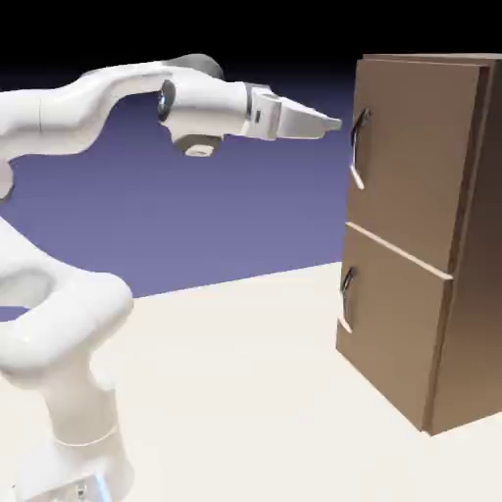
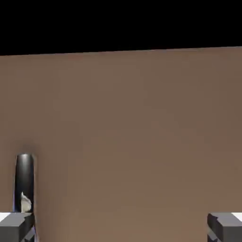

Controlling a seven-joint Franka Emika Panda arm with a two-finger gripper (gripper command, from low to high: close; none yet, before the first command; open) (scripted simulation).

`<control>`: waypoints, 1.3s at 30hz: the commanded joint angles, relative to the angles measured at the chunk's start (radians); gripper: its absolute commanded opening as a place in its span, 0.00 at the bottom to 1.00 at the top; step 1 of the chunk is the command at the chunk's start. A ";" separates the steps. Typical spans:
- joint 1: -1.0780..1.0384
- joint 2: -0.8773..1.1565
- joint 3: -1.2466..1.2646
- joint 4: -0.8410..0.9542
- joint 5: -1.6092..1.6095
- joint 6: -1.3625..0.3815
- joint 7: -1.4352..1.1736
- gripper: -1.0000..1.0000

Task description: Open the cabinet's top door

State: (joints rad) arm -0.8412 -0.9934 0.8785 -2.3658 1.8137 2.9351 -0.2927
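Two fingertips spread wide, the gripper (image 1: 336,125) hangs just short of the top door's handle (image 1: 357,147), the shut top door (image 1: 417,157) behind that handle, and this looks like the approach, calling for sideways alignment before closing!

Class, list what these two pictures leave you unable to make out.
- Exterior view: the far side of the cabinet, turned away.
- Exterior view: the robot's base, cut off by the bottom edge.
- Hand view: the lower door, outside the picture.
- Hand view: the top handle's lower end, hidden by a fingertip.
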 commanded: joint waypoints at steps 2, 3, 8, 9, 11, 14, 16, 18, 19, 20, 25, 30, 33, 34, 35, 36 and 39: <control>-0.041 -0.020 0.042 0.021 0.087 -0.005 -0.050 0.50; -0.061 -0.030 0.063 0.032 0.131 -0.007 -0.074 0.50; -0.164 -0.081 0.169 0.085 0.348 -0.020 -0.198 0.50; -0.184 -0.091 0.190 0.096 0.392 -0.022 -0.223 0.50; -0.225 -0.112 0.232 0.117 0.479 -0.027 -0.273 0.50; -0.286 -0.142 0.295 0.149 0.609 -0.034 -0.347 0.50; -0.327 -0.162 0.337 0.170 0.696 -0.039 -0.397 0.50; -0.333 -0.165 0.343 0.174 0.709 -0.040 -0.404 0.50; -0.371 -0.162 0.360 0.205 0.712 -0.044 -0.401 0.50; -0.405 -0.159 0.375 0.233 0.716 -0.047 -0.398 0.50; -0.502 -0.150 0.417 0.313 0.726 -0.057 -0.391 0.00; -0.367 -0.153 0.310 0.132 0.736 -0.251 -0.460 0.00; -0.285 -0.148 0.236 0.023 0.717 -0.376 -0.499 0.00; -0.258 -0.146 0.209 -0.013 0.706 -0.419 -0.511 0.00; -0.233 -0.143 0.181 -0.047 0.693 -0.462 -0.522 0.00; -0.210 -0.141 0.152 -0.080 0.678 -0.506 -0.533 0.00; -0.150 -0.134 0.063 -0.170 0.622 -0.636 -0.560 0.00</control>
State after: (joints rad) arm -0.9908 -1.1271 0.9416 -2.5359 2.4356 2.2977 -0.8527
